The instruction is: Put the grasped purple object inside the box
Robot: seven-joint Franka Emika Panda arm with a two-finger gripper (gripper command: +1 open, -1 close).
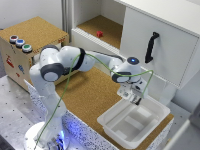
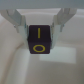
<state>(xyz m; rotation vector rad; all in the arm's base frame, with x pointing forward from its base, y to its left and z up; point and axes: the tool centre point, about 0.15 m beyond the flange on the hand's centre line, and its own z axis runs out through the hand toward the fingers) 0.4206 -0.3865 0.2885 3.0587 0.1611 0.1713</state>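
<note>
- Exterior view: pincer (image 1: pixel 135 99) poised over the box (image 1: pixel 114 119) near its far rim, box on the cork worktop (image 1: pixel 90 92); carry done, release left.
- Wrist view: purple object (image 2: pixel 41 39) clamped between both fingers (image 2: pixel 20 22), white box floor beneath; not yet dropped.

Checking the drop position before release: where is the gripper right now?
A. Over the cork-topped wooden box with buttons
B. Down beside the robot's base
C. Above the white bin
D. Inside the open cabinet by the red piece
C: in the exterior view the gripper hangs just over the white bin, at its rim, with the purple block between its fingers.
</note>
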